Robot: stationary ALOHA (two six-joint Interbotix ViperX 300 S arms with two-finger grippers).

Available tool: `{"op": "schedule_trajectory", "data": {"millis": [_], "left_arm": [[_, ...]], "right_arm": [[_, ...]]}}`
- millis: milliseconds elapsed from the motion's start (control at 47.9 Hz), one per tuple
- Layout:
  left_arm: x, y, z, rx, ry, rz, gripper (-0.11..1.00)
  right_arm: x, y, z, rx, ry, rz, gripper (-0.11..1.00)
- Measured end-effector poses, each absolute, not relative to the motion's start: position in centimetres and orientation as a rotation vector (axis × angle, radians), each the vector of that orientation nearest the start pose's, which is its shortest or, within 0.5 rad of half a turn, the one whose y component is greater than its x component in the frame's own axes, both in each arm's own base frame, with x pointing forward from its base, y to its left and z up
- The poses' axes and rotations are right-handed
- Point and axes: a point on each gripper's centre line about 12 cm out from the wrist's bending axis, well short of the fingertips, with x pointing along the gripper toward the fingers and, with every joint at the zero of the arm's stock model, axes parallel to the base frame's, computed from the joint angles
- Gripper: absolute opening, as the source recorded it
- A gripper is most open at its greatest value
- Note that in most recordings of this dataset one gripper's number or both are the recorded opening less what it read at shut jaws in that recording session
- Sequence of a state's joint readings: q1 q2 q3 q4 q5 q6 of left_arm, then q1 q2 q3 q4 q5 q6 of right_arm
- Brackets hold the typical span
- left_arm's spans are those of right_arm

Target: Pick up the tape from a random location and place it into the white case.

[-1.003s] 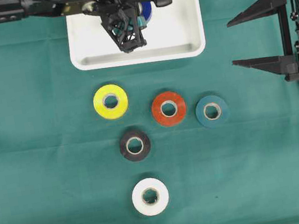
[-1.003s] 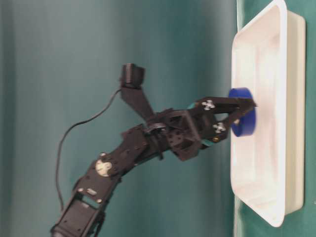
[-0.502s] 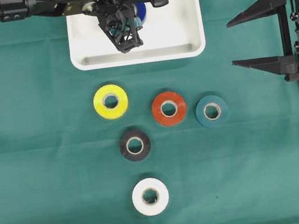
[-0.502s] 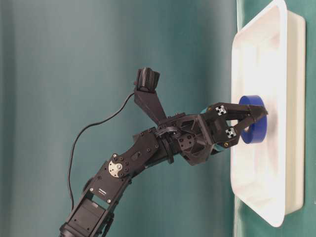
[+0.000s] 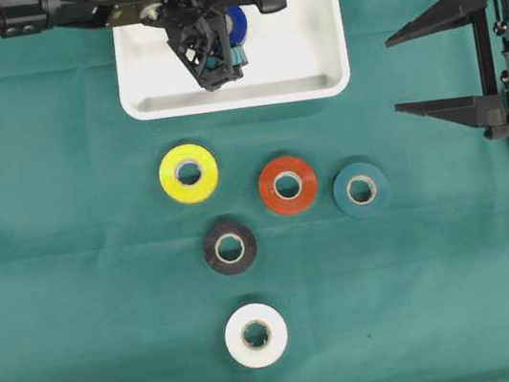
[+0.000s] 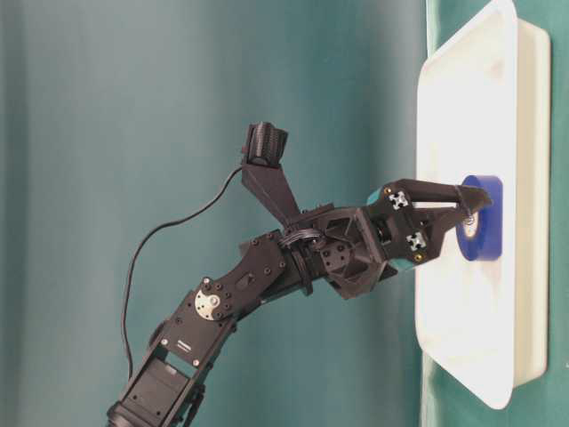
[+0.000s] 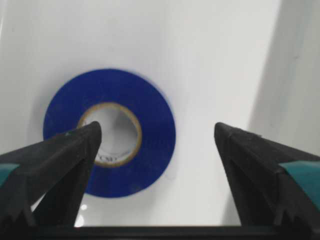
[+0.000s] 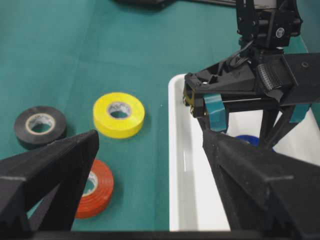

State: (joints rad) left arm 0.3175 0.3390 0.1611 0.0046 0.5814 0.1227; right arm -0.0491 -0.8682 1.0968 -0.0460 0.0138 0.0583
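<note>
Five tape rolls lie loose on the green cloth [image 5: 79, 306] in the overhead view, and the nearest to the bottom edge is the white roll [image 5: 256, 335], low and a little left of centre. Above it comes the black roll [image 5: 230, 247], then the orange roll [image 5: 288, 186] and the teal roll [image 5: 362, 189] side by side to the right, apart from each other. The yellow roll [image 5: 188, 173] sits higher and further left, well clear of the tray's lower rim.

Further up, at the top centre of the frame, the white case [image 5: 312, 65] rests flat on the cloth. The blue tape [image 5: 236, 23] lies flat on the floor of the case, in its upper middle part, half hidden under the arm. The left gripper [image 5: 214, 57] hangs over it, reaching in from the upper left. In the left wrist view its fingers [image 7: 55, 165] stand wide apart and released: one fingertip overlaps the roll's left edge in the picture, the other is well off to the right, and the roll lies free on the white floor. The table-level view shows the fingertips just at the roll's face.

At the right edge of the overhead view the right gripper [image 5: 433, 66] waits over bare cloth with its jaws spread wide, holding nothing.
</note>
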Motion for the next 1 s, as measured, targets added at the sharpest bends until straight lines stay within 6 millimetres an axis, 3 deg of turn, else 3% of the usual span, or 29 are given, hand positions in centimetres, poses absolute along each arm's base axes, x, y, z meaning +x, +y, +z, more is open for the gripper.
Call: {"op": "schedule_trajectory", "data": {"millis": [146, 355, 606, 731, 1003], "left_arm": [[44.4, 14.3, 16.9, -0.053, 1.087, 0.213, 0.99], [43.0, 13.3, 24.4, -0.027, 0.979, 0.216, 0.99], [41.2, 12.0, 29.6, -0.008, 0.911, 0.209, 0.99], [40.7, 11.7, 31.0, -0.003, 0.879, 0.209, 0.99], [40.7, 11.4, 31.1, 0.001, 0.875, 0.202, 0.99]], "right_arm": [[21.6, -1.1, 26.9, 0.018, 0.248, -0.051, 0.92], [21.6, -1.1, 26.8, 0.018, 0.256, -0.052, 0.92], [21.6, -1.1, 27.0, 0.018, 0.256, -0.052, 0.92], [21.6, -1.1, 27.2, 0.018, 0.251, -0.052, 0.92], [21.6, -1.1, 27.2, 0.018, 0.251, -0.052, 0.92]]}}
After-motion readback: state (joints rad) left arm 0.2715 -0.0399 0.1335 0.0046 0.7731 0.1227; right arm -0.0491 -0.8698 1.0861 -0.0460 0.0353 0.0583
